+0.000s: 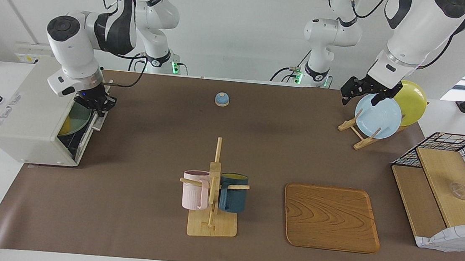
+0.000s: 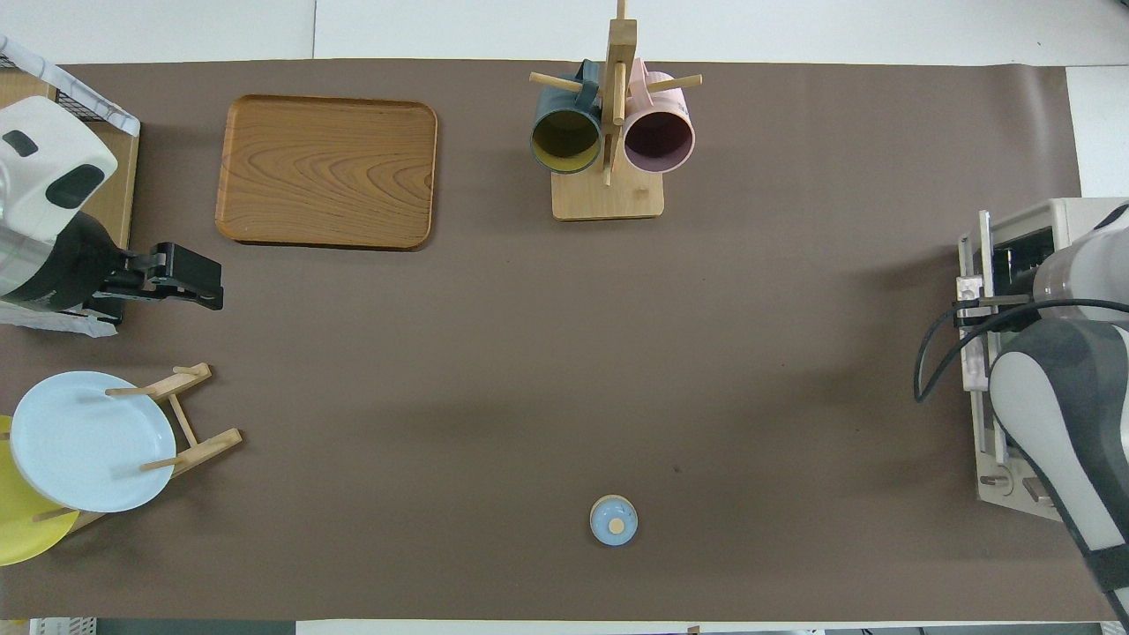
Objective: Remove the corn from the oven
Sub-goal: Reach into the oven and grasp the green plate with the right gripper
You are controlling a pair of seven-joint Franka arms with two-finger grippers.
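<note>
Corn (image 1: pixel 64 124) shows only as a yellow patch inside the oven (image 1: pixel 31 123); its axis cannot be told. Right gripper (image 1: pixel 101 105) is clenched on the half-open door's handle (image 1: pixel 97 122). Left gripper (image 1: pixel 364 93) hangs released beside the plate rack (image 1: pixel 360 135).

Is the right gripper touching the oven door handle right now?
Touching. In the facing view the right gripper is shut on the oven door's handle at the top edge of the half-lowered door; no gap shows between them.

Brown-matted table (image 1: pixel 133 206) carries oven (image 1: pixel 35 123), mug tree (image 1: pixel 211 225), wooden tray (image 1: pixel 331 218), plate rack (image 1: pixel 358 137), perhaps bell (image 1: pixel 221 99).
</note>
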